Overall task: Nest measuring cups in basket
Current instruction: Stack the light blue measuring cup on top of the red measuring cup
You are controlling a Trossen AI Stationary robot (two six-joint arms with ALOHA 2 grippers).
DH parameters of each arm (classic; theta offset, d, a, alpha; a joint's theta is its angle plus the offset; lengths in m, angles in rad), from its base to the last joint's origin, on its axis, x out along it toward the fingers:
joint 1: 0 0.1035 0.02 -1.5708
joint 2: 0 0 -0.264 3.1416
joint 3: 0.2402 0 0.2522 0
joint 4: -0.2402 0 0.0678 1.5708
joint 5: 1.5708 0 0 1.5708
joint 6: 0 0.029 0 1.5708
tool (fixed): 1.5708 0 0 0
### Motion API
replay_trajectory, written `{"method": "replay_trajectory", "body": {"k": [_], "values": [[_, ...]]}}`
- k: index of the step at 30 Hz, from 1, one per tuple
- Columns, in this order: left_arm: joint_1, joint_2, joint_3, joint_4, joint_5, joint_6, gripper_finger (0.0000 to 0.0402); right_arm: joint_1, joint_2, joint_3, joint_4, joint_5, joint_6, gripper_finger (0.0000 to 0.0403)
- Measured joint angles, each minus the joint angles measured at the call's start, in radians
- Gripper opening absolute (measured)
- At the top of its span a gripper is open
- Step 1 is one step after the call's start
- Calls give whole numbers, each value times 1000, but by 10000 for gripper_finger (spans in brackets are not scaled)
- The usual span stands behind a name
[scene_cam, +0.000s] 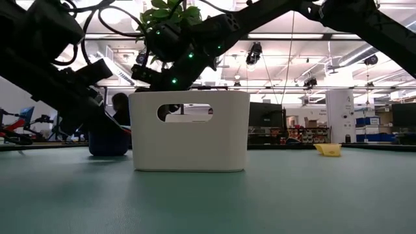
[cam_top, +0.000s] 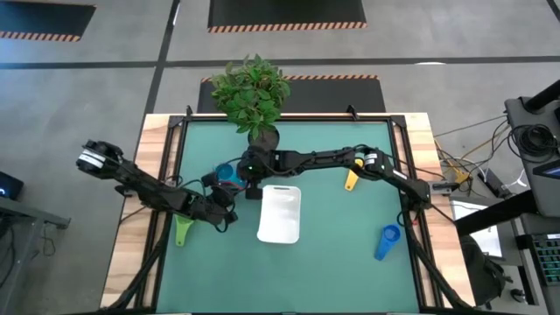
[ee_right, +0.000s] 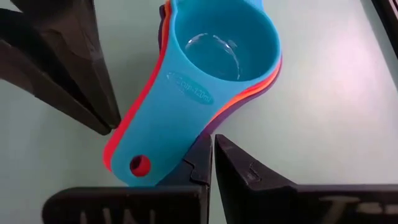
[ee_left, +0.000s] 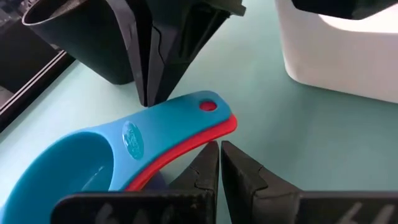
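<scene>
A nested stack of measuring cups (cam_top: pixel 229 172) stands on the table between the plant pot and the basket (cam_top: pixel 280 214). The teal cup (ee_right: pixel 217 46) is on top, with red, orange and purple cups under it. My left gripper (ee_left: pixel 219 158) (cam_top: pixel 224 194) is shut at one long edge of the stack's handles. My right gripper (ee_right: pixel 210 155) (cam_top: pixel 246 181) is shut at the opposite edge. The yellow cup (cam_top: pixel 351 181), green cup (cam_top: pixel 182 232) and blue cup (cam_top: pixel 388 242) lie apart on the table. The basket rests flat on its bottom (scene_cam: pixel 188 166). My left gripper meets the red handle's edge (ee_left: pixel 217 129) near its free end with its shut fingertips, coming in low and across the handle. The stack rests on the table. My right gripper has its shut fingertips against the other edge of the teal handle (ee_right: pixel 186 134), slanting down from above, across the handle.
The dark plant pot (cam_top: pixel 262 136) stands just beyond the stack, toward the far edge. The basket's wall (ee_left: pixel 336 56) is close beside both grippers. The two arms nearly meet over the stack. A person stands in the room behind the table (scene_cam: pixel 120 104).
</scene>
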Motion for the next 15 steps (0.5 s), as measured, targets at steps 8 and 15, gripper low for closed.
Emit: {"method": "replay_trajectory", "body": {"k": [8,15], "values": [[0,-13,0,-1,-1,1,0,1,0,0,0,0,0,9],[1,-13,0,-1,-27,0,0,6,0,1,0,0,0,9]]}}
